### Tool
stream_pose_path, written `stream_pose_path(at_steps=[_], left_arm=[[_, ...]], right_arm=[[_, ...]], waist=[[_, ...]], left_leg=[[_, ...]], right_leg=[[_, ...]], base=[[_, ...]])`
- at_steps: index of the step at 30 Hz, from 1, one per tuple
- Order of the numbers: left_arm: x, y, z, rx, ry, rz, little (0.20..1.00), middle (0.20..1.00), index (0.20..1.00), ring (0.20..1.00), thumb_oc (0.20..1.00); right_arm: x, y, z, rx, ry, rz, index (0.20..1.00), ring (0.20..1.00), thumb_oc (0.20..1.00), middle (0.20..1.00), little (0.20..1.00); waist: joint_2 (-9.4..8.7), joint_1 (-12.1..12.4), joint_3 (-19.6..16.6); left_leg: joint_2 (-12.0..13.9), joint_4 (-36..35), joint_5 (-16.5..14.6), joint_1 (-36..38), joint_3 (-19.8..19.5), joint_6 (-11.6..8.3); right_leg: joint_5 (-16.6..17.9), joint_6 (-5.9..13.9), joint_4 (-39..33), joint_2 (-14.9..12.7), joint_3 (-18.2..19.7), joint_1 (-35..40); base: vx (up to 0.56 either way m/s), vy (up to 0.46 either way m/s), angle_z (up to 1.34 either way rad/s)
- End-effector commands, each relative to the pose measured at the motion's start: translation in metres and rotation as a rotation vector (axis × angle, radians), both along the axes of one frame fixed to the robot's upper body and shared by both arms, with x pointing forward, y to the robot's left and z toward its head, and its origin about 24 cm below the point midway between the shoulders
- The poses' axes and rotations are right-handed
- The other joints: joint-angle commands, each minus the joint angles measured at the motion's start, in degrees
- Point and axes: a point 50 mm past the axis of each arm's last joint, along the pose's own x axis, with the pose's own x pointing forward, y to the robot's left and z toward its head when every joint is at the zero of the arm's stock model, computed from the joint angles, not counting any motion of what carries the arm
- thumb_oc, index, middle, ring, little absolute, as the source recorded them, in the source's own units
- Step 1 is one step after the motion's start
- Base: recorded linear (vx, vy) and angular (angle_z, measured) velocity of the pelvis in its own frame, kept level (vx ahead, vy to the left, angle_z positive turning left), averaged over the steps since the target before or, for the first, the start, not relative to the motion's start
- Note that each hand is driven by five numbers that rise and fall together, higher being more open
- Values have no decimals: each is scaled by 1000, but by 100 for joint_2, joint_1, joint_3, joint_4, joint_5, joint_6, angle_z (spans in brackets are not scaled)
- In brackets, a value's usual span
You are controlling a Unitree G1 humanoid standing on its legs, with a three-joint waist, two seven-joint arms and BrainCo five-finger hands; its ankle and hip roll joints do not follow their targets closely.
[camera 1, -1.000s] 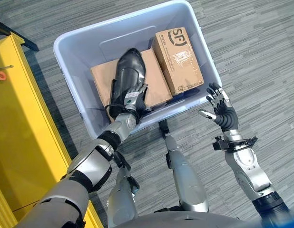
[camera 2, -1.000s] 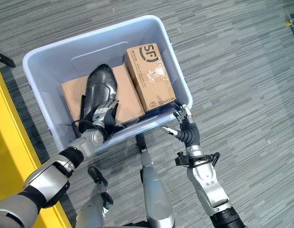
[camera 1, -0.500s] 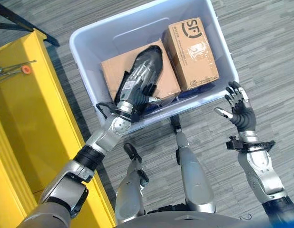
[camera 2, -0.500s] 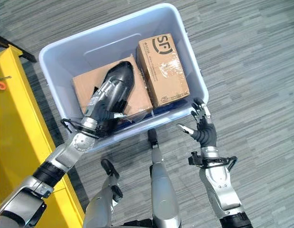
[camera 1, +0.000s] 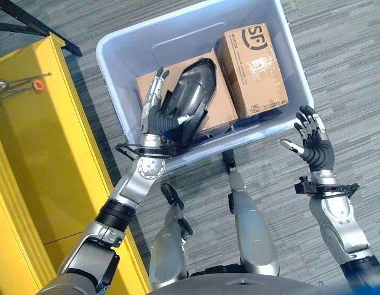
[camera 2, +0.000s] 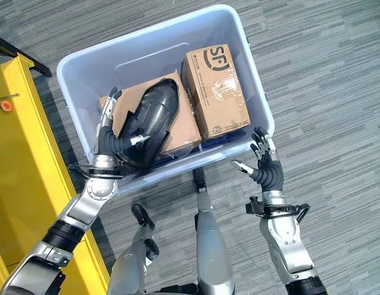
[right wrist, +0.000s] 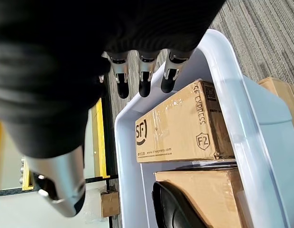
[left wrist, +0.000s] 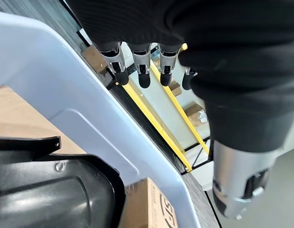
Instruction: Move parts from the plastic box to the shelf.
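Left hand (camera 1: pixel 158 120) has rotated palm-sideways against the black moulded part (camera 1: pixel 193 98), fingers straight, thumb out above it; not a firm hold yet. Part sits on a cardboard box (camera 1: pixel 224 104) inside the plastic box (camera 1: pixel 116 49). Right hand (camera 1: pixel 313 144) stays spread wide outside the rim. Count: two cardboard boxes, one black part. Yellow shelf (camera 1: pixel 36 153) on the robot's left.

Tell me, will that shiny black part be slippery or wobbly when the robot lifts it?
Probably a bit slippery: the black part looks smooth and glossy. It seems a stiff moulded shell, so it likely won't flop. Being long and curved, it may tilt if the left hand lifts it from one end. The right hand waits open outside the plastic box.
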Motion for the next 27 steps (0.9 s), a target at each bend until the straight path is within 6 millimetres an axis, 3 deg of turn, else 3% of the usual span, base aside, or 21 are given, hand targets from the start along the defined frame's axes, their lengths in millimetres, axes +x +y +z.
stream_pose_path(at_steps=[1,5,11,12,14,17,24,27], left_arm=[[8,25,-1,2,-7,121,1000,1000,1000,1000,1000],[18,36,-15,-53,57,224,1000,1000,1000,1000,1000],[24,53,-16,-12,68,328,1000,1000,1000,1000,1000],[23,57,-17,-13,71,340,1000,1000,1000,1000,1000],[23,63,-19,-37,81,366,1000,1000,1000,1000,1000],[25,73,-24,-67,111,413,1000,1000,1000,1000,1000],[34,79,-34,-134,180,465,1000,1000,1000,1000,1000],[38,76,-37,-255,210,441,1000,1000,1000,1000,1000]], right_arm=[[-9,-5,15,35,-102,-31,1000,1000,1000,1000,1000],[-8,-3,14,38,-98,-24,1000,1000,1000,1000,1000],[-7,-3,15,38,-103,-24,1000,1000,1000,1000,1000],[-8,-4,16,38,-105,-27,1000,1000,1000,1000,1000],[-8,-4,15,36,-104,-28,1000,1000,1000,1000,1000],[-7,-4,13,33,-94,-28,1000,1000,1000,1000,1000],[-7,-1,13,32,-92,-13,1000,1000,1000,1000,1000],[-7,1,12,33,-88,-8,1000,1000,1000,1000,1000]], waist=[[-337,-83,-82],[-375,-119,-75],[-388,-133,-62],[-358,-123,-91],[-392,-132,-55],[-392,-142,-70],[-439,-191,-59],[-458,-213,-45]], left_leg=[[366,594,99,-368,-534,-172],[366,600,113,-393,-512,-176],[366,608,122,-450,-504,-178],[361,584,-3,-393,-555,-226],[375,613,129,-479,-507,-183],[383,615,-5,-453,-567,-234],[400,662,-6,-523,-558,-238],[409,700,-1,-590,-563,-242]], right_leg=[[-473,536,478,-722,-334,455],[-457,530,495,-699,-306,400],[-447,526,524,-676,-293,317],[-552,561,508,-668,-305,371],[-447,522,522,-658,-302,295],[-561,548,526,-635,-293,324],[-545,534,555,-610,-278,259],[-534,528,577,-599,-268,195]], base=[[0,0,0],[0,0,0],[15,6,0],[89,28,-1],[0,0,0],[29,9,0],[0,0,0],[0,0,0]])
